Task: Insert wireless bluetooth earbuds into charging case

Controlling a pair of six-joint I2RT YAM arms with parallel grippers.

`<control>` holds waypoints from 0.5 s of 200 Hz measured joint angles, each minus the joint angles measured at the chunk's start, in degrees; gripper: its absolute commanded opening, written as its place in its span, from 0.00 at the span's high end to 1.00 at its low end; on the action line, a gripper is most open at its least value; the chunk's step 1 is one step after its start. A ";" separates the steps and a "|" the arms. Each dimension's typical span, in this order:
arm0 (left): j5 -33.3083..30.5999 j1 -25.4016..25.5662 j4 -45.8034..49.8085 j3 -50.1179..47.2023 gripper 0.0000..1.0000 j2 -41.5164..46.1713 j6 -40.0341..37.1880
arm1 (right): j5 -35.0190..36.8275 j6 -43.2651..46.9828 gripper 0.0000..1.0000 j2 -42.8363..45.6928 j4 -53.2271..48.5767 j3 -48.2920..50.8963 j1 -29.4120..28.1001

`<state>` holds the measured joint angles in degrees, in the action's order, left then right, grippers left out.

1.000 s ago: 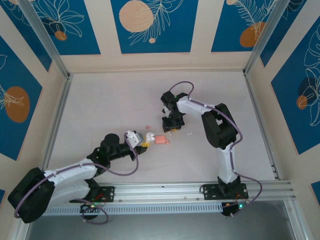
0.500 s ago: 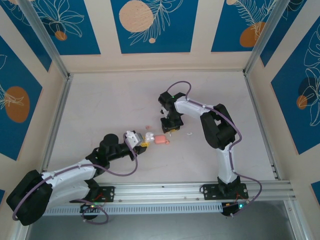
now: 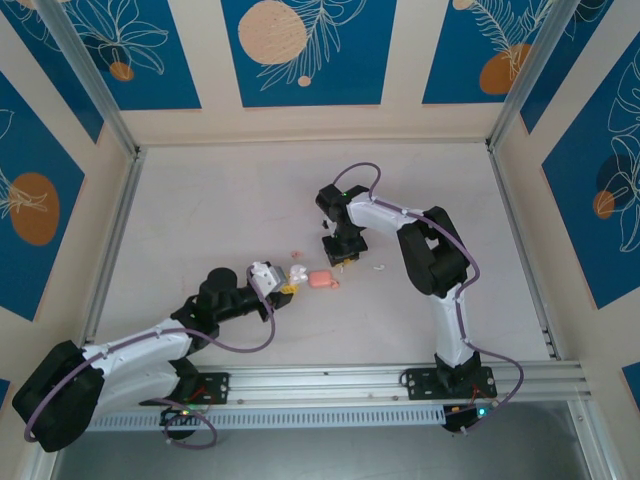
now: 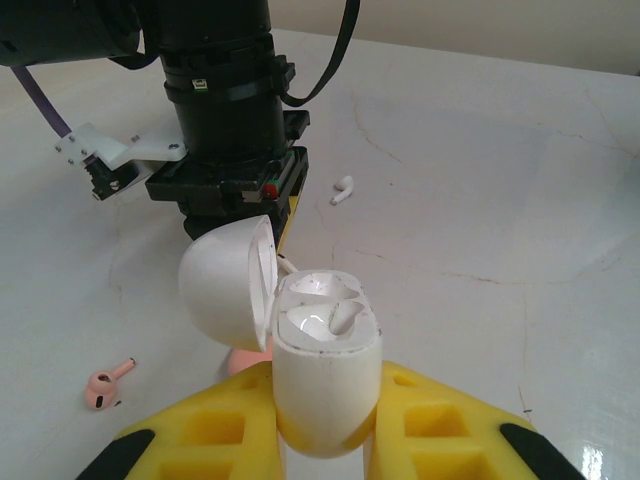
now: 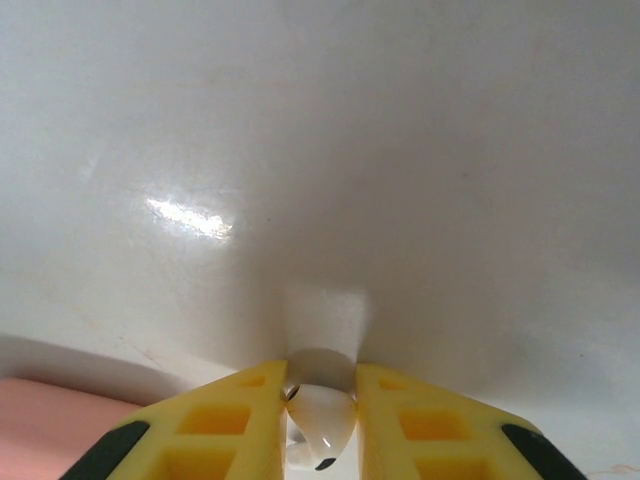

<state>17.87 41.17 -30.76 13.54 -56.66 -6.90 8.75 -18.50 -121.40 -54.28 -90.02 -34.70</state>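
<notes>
Found the left gripper (image 4: 325, 440) closed tight on the lower body of the white charging case (image 4: 326, 350), gripped roughly upright between the yellow pads (image 4: 215, 435), lid (image 4: 225, 290) hinged open to the left of the jaws, two pale sockets (image 4: 318, 288) facing up. Could not judge the sockets filled or bare. Saw a pink earbud (image 4: 104, 385) lying on the table (image 4: 480, 200) well off to the left of those jaws, and a loose white earbud (image 4: 342, 189) ahead of them, just right of the right arm's dark wrist (image 4: 225, 130). Found the right gripper (image 5: 321, 395) pinched narrow on a second white earbud (image 5: 322, 418), pressed between both pads at the tips, above the table. Noticed a coral-pink piece (image 5: 60, 430) low to the left of the right jaws, near them.
</notes>
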 measured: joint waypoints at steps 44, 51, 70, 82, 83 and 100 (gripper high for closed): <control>-0.24 0.00 0.11 0.00 0.81 -0.26 -0.72 | 0.09 -0.46 0.82 0.90 1.22 1.20 0.00; -0.24 0.00 0.09 0.00 0.80 -0.61 -0.72 | 0.07 -0.63 0.82 1.44 2.08 2.03 0.00; -0.39 0.00 0.11 0.00 0.81 -2.43 -0.74 | 0.00 -1.33 0.83 3.41 4.70 4.74 -0.04; -0.39 0.00 0.00 0.00 0.81 -3.85 -0.72 | 0.00 -1.70 0.83 4.98 6.38 6.82 -0.07; -0.37 0.00 -0.02 0.00 0.81 -3.93 -0.72 | 0.00 -1.70 0.83 5.07 6.49 6.95 -0.07; -0.35 0.00 -0.79 0.00 0.81 -6.16 -0.70 | -0.04 -2.25 0.83 7.80 9.42 10.21 -0.07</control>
<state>17.52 41.17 -31.55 13.54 -62.83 -7.60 8.71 -20.75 -113.60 -44.86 -79.81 -34.76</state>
